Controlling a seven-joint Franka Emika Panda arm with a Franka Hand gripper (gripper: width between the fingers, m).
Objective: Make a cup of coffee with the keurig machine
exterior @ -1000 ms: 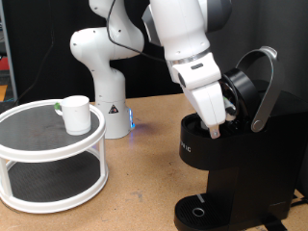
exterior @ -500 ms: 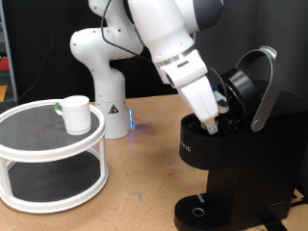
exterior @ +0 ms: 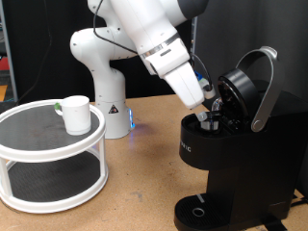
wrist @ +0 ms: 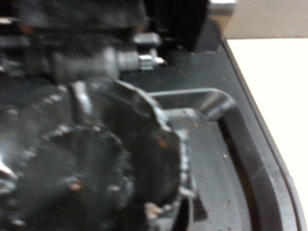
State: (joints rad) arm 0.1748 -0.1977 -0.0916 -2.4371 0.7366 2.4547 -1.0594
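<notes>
arm slanting, claw (exterior: 209, 106) just above open keurig machine (exterior: 236, 154)

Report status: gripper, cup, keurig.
Gripper at the open lid of the keurig machine. Cup on the white two-tier stand, untouched. Drip base bare.

1. The room is evenly lit from overhead, bright enough, with soft, faint shadows on the wooden table (exterior: 135, 183).
2. The white arm (exterior: 154, 43) shows smooth highlights without blown-out glare.
3. The keurig machine (exterior: 236, 159) reads as a dark mass, its detail swallowed in black.
4. A small blue glow shows at the robot base (exterior: 131, 123).
5. The exterior view is fairly sharp; the wrist view is dim, heavily blurred and out of focus throughout.
</notes>
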